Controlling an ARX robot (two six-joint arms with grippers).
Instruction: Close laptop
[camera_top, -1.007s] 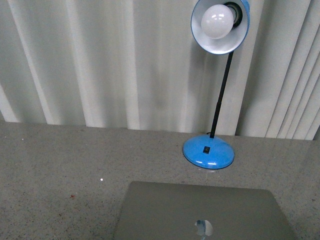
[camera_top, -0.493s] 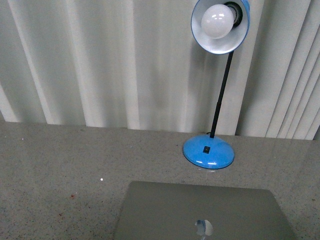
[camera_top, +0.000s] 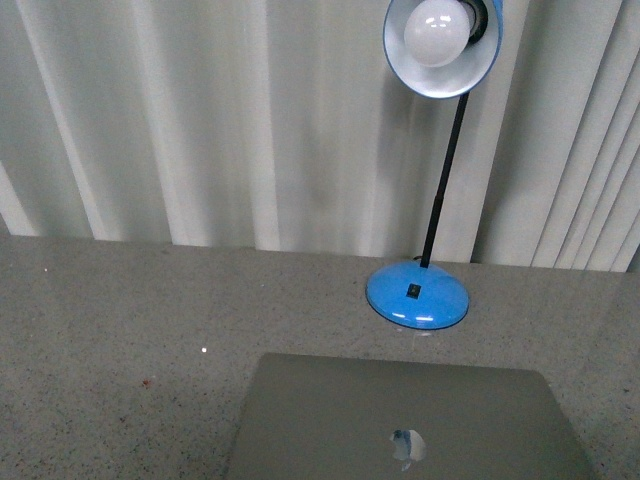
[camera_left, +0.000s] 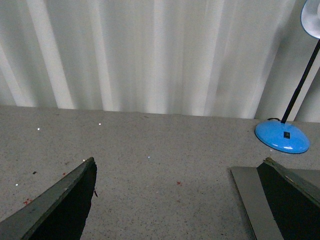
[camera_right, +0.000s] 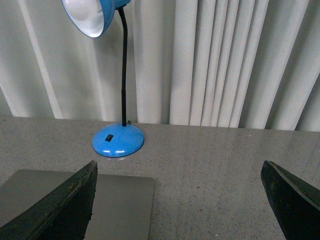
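Note:
The laptop (camera_top: 400, 420) lies at the near edge of the front view, its silver-grey lid facing up with the shiny apple logo (camera_top: 407, 446) showing. The lid looks flat on the table; no keys or screen show. Neither arm shows in the front view. My left gripper (camera_left: 175, 200) is open and empty above the bare table, with a corner of the laptop (camera_left: 250, 195) beside one finger (camera_left: 292, 200). My right gripper (camera_right: 177, 200) is open and empty, with the laptop's other corner (camera_right: 125, 200) beside one finger (camera_right: 60, 207).
A blue desk lamp stands behind the laptop, its base (camera_top: 417, 296) on the speckled grey table (camera_top: 120, 340) and its shade (camera_top: 442, 45) high up. It also shows in the right wrist view (camera_right: 118, 140). A pleated white curtain (camera_top: 200, 120) closes off the back.
The lamp and the laptop lid sit slightly higher in the front view than before, so a little more of the lid shows. Nothing else has visibly moved.

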